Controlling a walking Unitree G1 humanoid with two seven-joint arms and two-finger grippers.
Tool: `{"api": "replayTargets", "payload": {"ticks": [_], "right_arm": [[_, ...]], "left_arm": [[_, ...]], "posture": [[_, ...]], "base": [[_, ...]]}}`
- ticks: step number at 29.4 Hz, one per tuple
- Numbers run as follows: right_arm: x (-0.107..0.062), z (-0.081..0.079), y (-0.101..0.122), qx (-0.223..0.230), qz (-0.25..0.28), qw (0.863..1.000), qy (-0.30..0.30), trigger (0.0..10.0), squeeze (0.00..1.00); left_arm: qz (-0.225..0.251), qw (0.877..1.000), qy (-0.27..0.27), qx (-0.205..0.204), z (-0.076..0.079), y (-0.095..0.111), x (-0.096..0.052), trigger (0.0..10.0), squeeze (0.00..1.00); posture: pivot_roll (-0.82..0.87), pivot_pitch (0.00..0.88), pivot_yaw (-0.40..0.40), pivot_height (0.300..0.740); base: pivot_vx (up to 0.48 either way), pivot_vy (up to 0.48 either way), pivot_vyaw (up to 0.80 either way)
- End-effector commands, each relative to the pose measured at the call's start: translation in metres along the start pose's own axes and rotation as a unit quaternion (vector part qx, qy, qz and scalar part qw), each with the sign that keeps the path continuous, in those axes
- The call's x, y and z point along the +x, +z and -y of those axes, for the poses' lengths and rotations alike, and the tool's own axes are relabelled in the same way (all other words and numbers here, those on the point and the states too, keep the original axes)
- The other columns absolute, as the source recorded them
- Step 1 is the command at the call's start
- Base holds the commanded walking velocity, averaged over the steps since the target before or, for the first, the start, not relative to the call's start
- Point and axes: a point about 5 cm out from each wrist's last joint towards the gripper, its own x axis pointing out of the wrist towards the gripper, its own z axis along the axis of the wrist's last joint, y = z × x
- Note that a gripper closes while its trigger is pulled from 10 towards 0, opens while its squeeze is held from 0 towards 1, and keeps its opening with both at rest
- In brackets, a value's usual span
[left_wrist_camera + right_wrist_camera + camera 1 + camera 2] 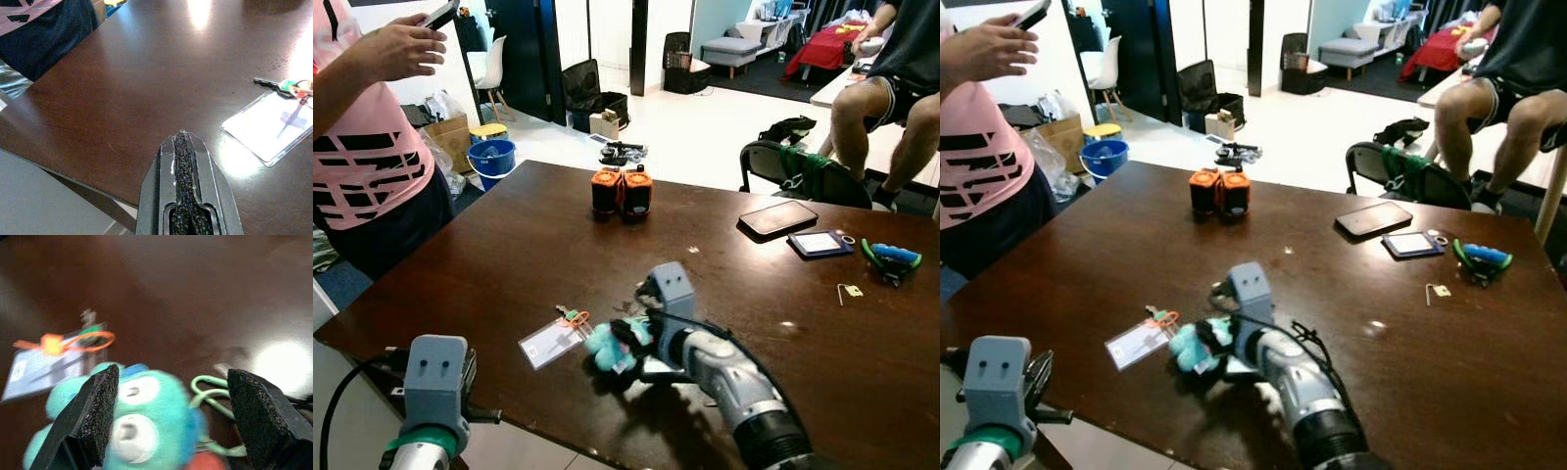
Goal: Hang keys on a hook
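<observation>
Left eye view: the right gripper [625, 345] reaches over the keys [570, 315] with a teal plush charm [607, 345] on the dark table [509, 245]; the bunch's long axis runs rightward from charm to key tips.

Right wrist view: fingers [100, 411] spread around the charm; closing on plush alone risks slipping.

Left wrist view: left gripper [183, 196] pressed together, idle.

Dark wooden table [509, 245], keys [570, 315] with teal plush [607, 348], orange cylinders [622, 191], phone [777, 217]
</observation>
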Motion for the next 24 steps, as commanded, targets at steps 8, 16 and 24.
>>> {"api": "replayTargets", "payload": {"ticks": [8, 16, 24], "right_arm": [[-0.011, 0.036, -0.005, 0.009, -0.010, 0.998, -0.057, 10.0, 0.00], [-0.014, 0.028, 0.011, -0.003, 0.043, 0.999, 0.004, 10.0, 0.00], [-0.017, -0.023, 0.000, -0.030, 0.016, 0.983, 0.181, 10.0, 0.00]], "left_arm": [[-0.026, 1.000, -0.003, 0.006, 0.000, -0.009, -0.002, 10.0, 0.00], [-0.027, 1.000, 0.004, 0.006, -0.001, -0.008, -0.001, 10.0, 0.00], [-0.028, 1.000, 0.005, 0.009, -0.004, -0.007, -0.001, 10.0, 0.00]], "posture": [[-0.05, 0.059, 0.141, 0.740], [-0.05, 0.055, 0.145, 0.740], [-0.05, 0.057, 0.146, 0.740]], "base": [[0.000, 0.000, 0.00], [0.000, 0.000, 0.00], [0.000, 0.000, 0.00]]}}
